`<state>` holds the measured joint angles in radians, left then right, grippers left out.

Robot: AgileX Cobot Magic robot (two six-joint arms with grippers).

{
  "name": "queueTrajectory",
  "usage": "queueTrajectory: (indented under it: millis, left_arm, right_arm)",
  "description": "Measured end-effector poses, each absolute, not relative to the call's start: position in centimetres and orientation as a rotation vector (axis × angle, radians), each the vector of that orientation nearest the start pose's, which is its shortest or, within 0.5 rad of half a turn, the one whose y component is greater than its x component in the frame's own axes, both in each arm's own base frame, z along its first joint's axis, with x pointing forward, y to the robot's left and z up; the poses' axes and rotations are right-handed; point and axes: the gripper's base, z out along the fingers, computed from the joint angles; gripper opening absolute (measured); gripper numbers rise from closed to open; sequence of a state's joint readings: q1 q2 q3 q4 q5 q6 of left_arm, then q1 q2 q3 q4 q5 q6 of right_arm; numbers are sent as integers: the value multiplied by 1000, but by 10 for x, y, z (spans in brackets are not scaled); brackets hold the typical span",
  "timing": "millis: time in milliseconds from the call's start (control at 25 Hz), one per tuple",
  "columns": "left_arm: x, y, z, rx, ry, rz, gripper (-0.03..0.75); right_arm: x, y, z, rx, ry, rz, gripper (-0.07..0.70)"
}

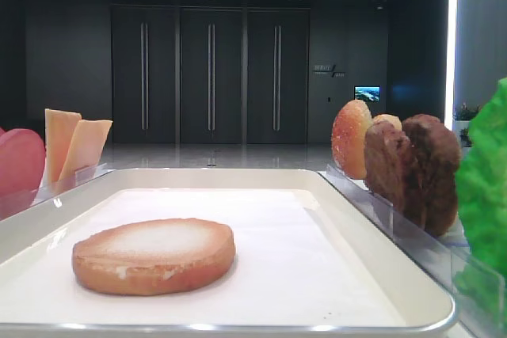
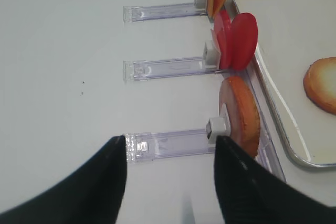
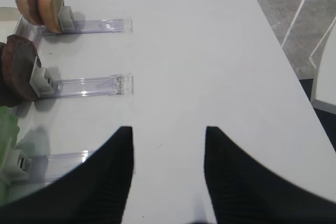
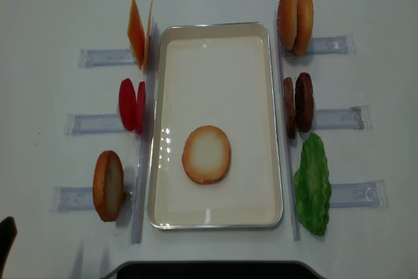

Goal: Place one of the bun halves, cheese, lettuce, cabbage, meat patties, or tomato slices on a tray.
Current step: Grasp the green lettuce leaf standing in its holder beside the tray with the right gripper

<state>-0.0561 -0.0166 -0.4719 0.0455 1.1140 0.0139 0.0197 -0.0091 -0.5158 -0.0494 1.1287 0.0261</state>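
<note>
While lying flat in the lower middle of the overhead frame, pale cut face up: one bun half (image 4: 206,154), resting on the paper lining of the white tray (image 4: 215,28), well clear of every rim. Standing on edge in clear plastic holders (image 4: 336,45) along both long sides of tray: cheese (image 4: 138,34) at upper left; tomato slices (image 4: 131,104) at middle left; a lone bun half (image 4: 108,185) at lower left; two more bun halves (image 4: 294,21) at upper right; meat patties (image 4: 298,104) at middle right; lettuce (image 4: 313,183) at lower right, leaning just beside the tray rim. Showing in the right wrist view: right gripper (image 3: 169,174) hovering over bare white table (image 3: 199,51), dark fingers (image 3: 110,182) standing wide apart, gripping nothing, patties and lettuce off at the left edge of that frame. Showing in the left wrist view: left gripper (image 2: 170,179) likewise spread wide and holding nothing, hanging over the lower-left holder, lone bun half just to the right of the fingertips, not touching.
</note>
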Motion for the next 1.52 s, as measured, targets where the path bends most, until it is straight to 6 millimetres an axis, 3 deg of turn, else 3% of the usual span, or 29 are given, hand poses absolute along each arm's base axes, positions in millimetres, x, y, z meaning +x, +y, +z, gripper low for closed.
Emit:
queueTrajectory:
  millis: [800,960,1200,1280,1520]
  left_arm:
    - [-6,4,265,70,2107,30,408]
    - [-6,4,265,70,2107,30,408]
    - [-6,4,265,70,2107,30,408]
    - [-6,4,265,70,2107,30,408]
    - [-6,4,265,70,2106,30,408]
  right_arm:
    - [-11,-4,276,41,2086,-13,306]
    - [-11,-4,286,55,2123,-4,306]
    - [26,-2,314,111,2338,30,306]
    - [47,0,323,117,2413,50,306]
    - [104,2,326,127,2614,48,306]
